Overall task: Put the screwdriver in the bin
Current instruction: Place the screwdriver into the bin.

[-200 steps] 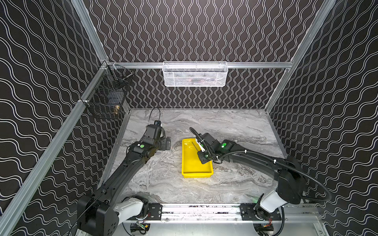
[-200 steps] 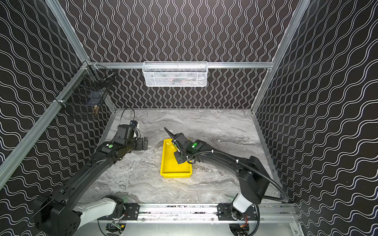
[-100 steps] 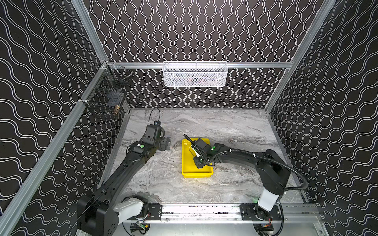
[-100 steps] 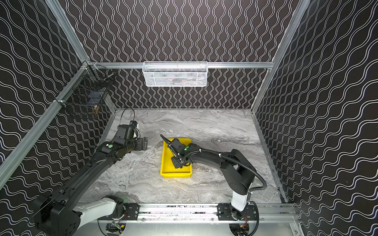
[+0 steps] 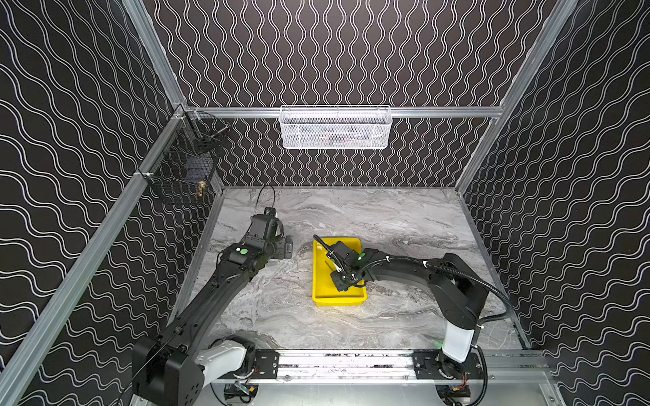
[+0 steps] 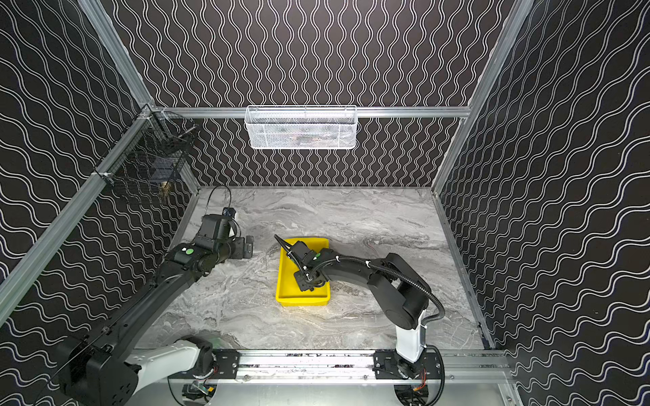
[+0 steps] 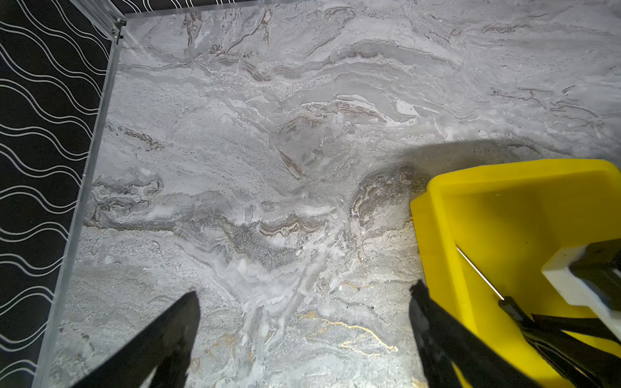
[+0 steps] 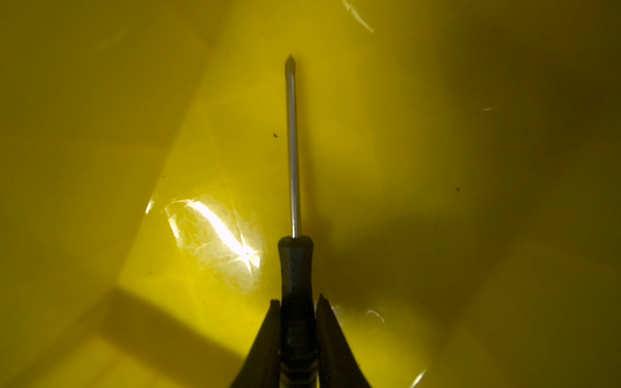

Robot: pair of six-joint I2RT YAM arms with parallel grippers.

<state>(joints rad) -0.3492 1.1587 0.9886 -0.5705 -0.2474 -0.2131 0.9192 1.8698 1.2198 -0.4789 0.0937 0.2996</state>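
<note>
Plastic, glossy yellow and low-walled, is forming the bin (image 5: 319, 281) on the marbled table (image 5: 387, 218) in both top views. Left wrist view: the left gripper (image 7: 302, 295) is hovering spread and empty beside it, likely giving room. Right wrist view: the right gripper (image 8: 297, 300) is flanking the black handle of the screwdriver (image 8: 293, 151), its slim steel shaft lying low inside the bin, apparently for release; clamping or loosened, I cannot tell.
</note>
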